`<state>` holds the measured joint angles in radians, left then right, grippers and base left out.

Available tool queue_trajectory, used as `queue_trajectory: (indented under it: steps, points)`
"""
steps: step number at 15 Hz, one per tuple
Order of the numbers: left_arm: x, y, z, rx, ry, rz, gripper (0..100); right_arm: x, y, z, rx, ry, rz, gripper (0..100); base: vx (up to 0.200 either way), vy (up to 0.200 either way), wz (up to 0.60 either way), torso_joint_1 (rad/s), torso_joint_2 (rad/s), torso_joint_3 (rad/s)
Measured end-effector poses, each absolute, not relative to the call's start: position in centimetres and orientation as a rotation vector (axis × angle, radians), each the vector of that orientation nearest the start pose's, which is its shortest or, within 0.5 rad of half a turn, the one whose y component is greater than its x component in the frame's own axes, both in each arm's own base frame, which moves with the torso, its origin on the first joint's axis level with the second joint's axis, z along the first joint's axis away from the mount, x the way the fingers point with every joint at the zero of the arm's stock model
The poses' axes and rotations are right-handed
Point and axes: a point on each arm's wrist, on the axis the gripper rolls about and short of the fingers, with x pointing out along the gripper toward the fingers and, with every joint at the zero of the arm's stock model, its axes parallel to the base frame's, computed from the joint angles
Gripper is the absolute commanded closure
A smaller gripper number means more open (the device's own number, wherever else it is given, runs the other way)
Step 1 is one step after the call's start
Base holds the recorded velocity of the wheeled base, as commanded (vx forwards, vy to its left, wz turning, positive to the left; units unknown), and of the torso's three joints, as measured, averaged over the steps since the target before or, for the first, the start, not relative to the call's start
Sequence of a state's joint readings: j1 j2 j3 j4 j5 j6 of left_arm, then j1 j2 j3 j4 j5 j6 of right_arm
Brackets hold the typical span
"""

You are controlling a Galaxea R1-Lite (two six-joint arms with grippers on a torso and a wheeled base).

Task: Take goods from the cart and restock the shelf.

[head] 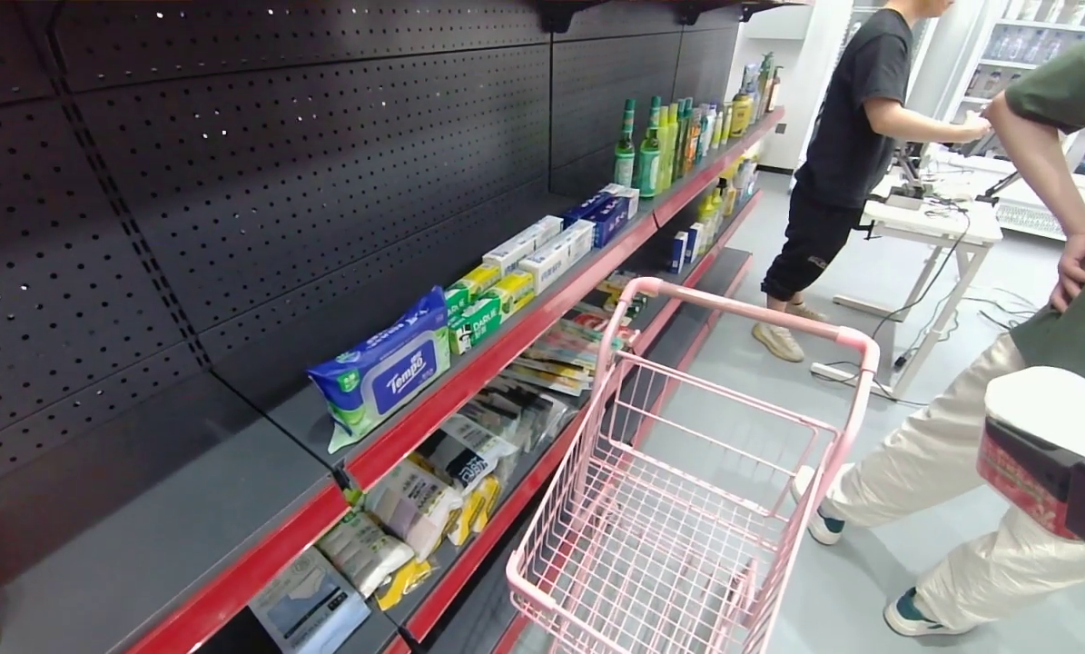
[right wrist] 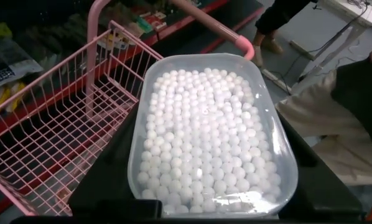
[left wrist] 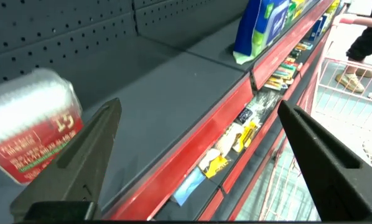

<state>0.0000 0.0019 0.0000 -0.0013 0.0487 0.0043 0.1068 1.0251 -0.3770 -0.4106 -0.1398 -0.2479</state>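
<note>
Beside the shelf, right tool grips a bead tub; left tool gapes released.

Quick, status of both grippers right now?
Left gripper: open, empty, above the shelf.
Right gripper: closed, holding a clear tub of small white balls.

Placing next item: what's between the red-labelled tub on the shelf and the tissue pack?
Bare shelf between red-labelled tub and tissue pack, per left wrist view.

Grey shelf bears a tissue pack, boxes and bottles.
</note>
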Motion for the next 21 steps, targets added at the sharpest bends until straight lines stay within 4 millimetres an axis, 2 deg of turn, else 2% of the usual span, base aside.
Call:
queue_trajectory:
  steps: [8,16,21]
  points:
    - [-2.3,0.1,7.6,0.005,0.001,0.049,0,13.2,1.1,18.4,-0.279,0.260,0.004,100,0.000,0.000,0.00,0.153,-0.33,-0.180]
    - [-2.3,0.1,7.6,0.005,0.001,0.049,0,13.7,1.2,17.8,-0.316,0.294,0.009,100,0.000,0.000,0.00,0.074,-0.15,-0.082]
    - [-2.3,0.1,7.6,0.004,0.001,0.049,0,13.9,1.2,17.5,-0.322,0.310,0.015,100,0.000,0.000,0.60,0.007,0.00,0.002]
